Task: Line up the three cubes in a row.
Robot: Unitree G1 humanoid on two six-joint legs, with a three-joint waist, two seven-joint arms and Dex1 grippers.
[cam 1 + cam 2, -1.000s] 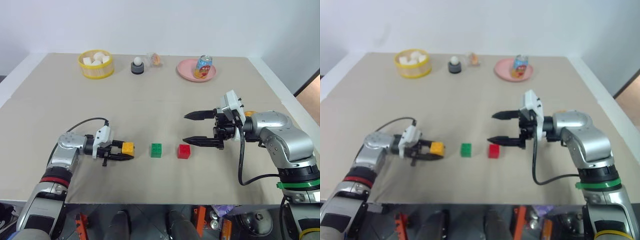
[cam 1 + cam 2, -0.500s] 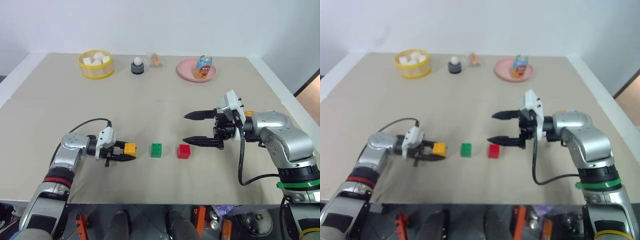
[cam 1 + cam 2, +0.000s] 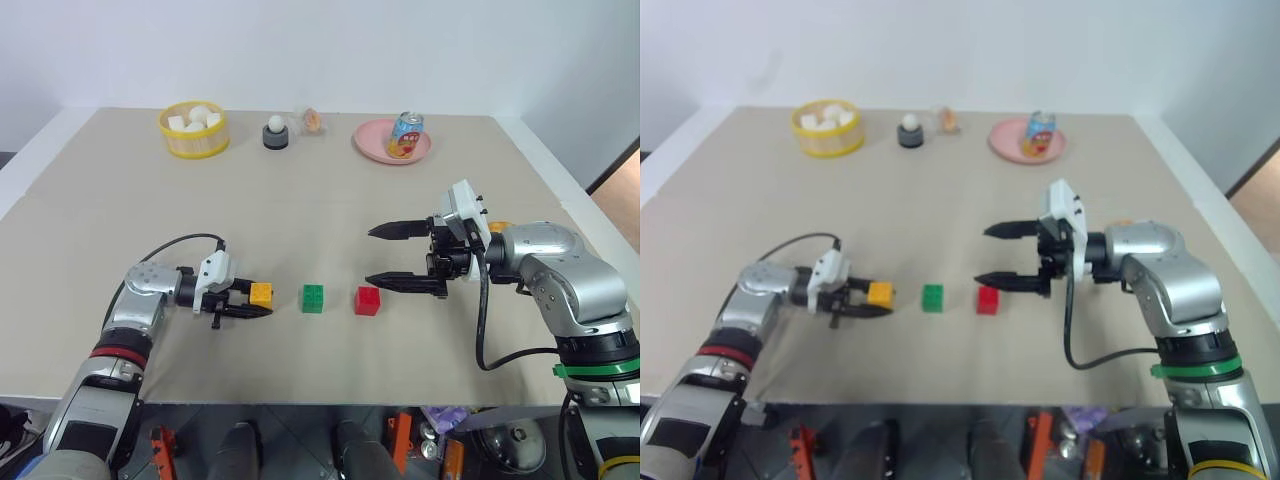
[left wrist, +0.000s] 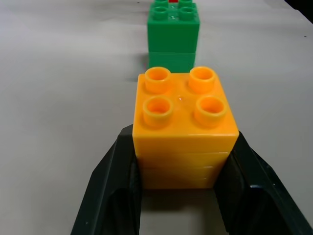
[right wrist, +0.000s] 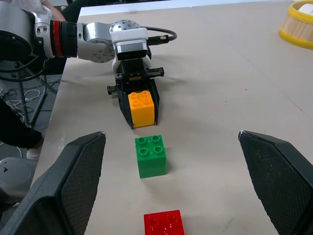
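Beige tabletop [image 3: 300, 220] against a plain white wall [image 3: 320, 50].

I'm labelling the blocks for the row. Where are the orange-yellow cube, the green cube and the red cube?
orange-yellow cube [image 4: 183, 122], left wrist view, studded top face.
green cube [image 3: 313, 299], left eye view, centre of block.
red cube [image 3: 368, 302], left eye view, centre of block.

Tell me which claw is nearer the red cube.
Right. The right claw hangs open just beside the red cube, its lower finger close by. The left claw, shut on the orange cube, sits beyond the green cube.
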